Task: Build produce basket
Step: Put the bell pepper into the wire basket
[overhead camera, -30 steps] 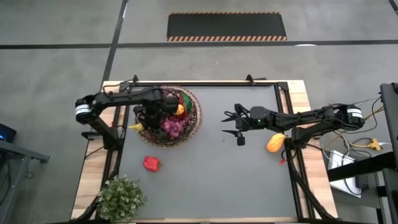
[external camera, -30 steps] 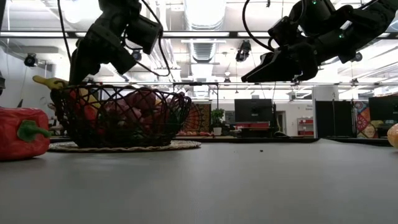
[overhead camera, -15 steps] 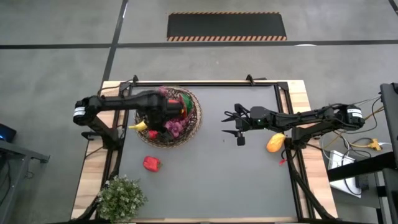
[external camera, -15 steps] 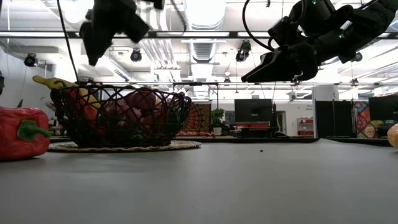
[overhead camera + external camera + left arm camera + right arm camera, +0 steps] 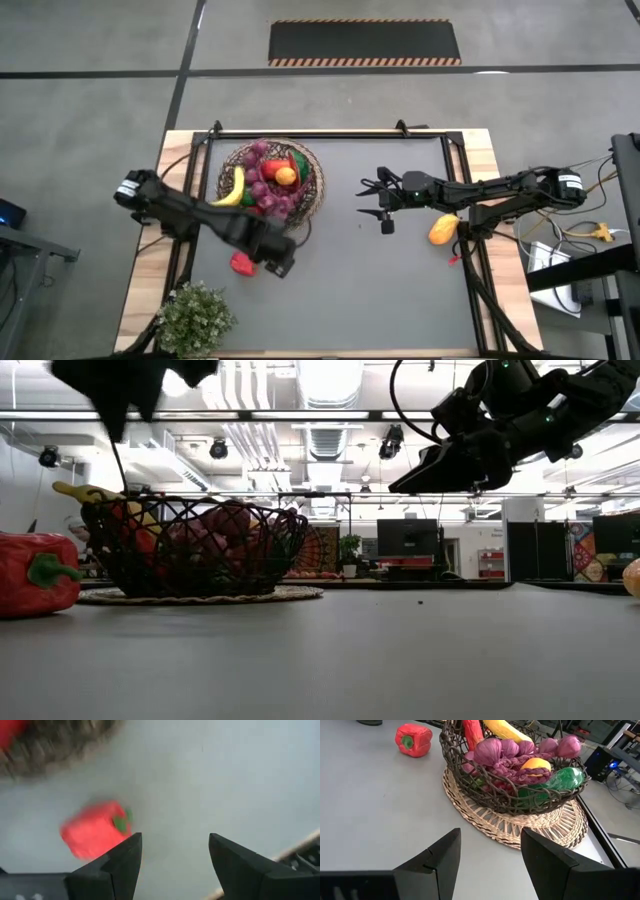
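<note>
Grey tabletop (image 5: 380,290) carries the dark woven wicker basket (image 5: 312,192) of toy produce (image 5: 268,182) at far left. Just nearer, a red toy pepper (image 5: 240,264) lies beside the released, empty left gripper (image 5: 279,267). Right gripper (image 5: 373,203) hovers mid-table, parted, empty.

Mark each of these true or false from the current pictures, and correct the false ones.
1. The red pepper lies on the table outside the basket. True.
2. The banana is on the table by the potted plant. False: it lies in the basket.
3. The left gripper is open and holds nothing. True.
4. The right gripper grips the orange fruit. False: it is open and empty; the fruit lies near the table's right edge.
5. The basket is empty. False: it holds produce.
</note>
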